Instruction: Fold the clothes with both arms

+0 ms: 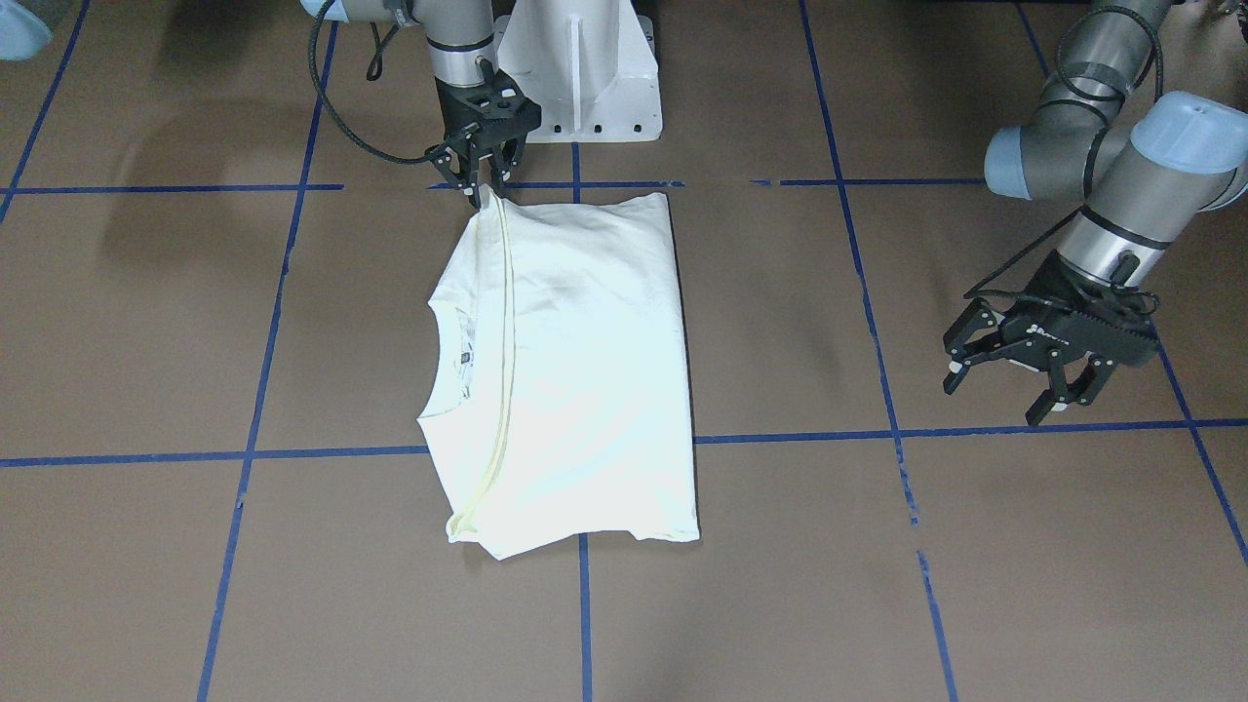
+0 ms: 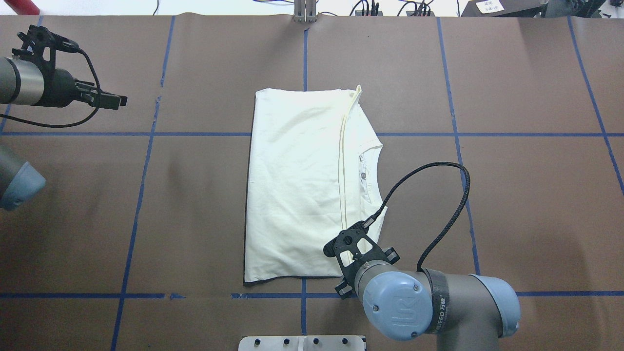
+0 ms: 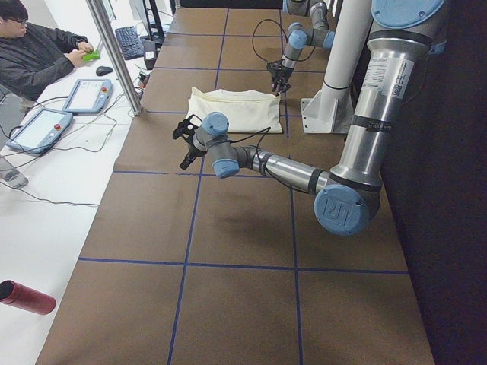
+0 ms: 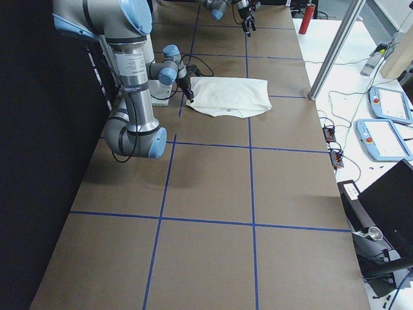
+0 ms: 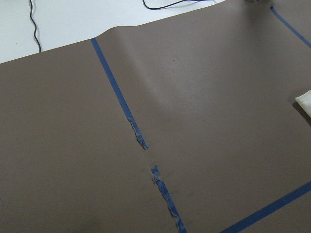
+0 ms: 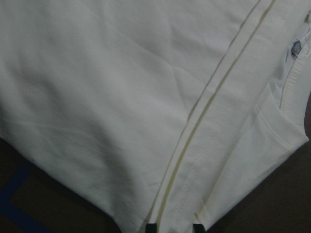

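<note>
T-shirt (image 1: 575,370) lies plain side up near the middle of the table (image 1: 780,546), folded into a tidy rectangle with its hem laid along just short of the collar, so the task looks far along, at the end of one fold or the start of the next. The right gripper (image 1: 486,190) stands at the hem corner nearest the robot, fingers narrow with the hem edge between the tips, though whether it pinches the cloth cannot be told. The left gripper (image 1: 1004,390) hangs spread wide, well apart from the shirt, and would probably have to come across to the far hem corner before another two-handed fold.
</note>
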`<control>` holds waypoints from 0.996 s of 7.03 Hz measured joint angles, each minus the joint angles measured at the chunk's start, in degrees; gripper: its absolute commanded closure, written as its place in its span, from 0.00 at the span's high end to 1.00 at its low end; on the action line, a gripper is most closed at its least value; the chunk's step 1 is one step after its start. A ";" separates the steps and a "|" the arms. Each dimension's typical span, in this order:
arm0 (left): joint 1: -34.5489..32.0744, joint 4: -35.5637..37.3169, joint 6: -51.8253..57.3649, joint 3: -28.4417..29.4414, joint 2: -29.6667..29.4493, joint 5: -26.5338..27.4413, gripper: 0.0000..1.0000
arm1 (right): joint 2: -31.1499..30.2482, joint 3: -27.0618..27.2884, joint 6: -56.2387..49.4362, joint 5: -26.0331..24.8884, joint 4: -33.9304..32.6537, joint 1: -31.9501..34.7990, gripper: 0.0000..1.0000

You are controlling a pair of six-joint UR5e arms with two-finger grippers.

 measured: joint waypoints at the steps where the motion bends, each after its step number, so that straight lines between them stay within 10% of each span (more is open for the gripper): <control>1: 0.00 0.00 0.00 0.01 0.00 0.02 1.00 | -0.10 -0.02 0.01 0.02 0.00 -0.10 0.08; 2: 0.00 0.00 0.00 0.00 0.00 0.03 1.00 | -0.22 -0.03 0.02 0.03 0.00 -0.19 0.08; 4: 0.00 0.00 0.00 0.02 0.00 0.03 1.00 | -0.19 0.23 0.02 0.18 0.04 -0.33 0.62; 7: 0.00 -0.27 -0.04 0.15 0.08 0.03 1.00 | -0.09 1.37 0.02 2.96 0.34 -0.31 0.67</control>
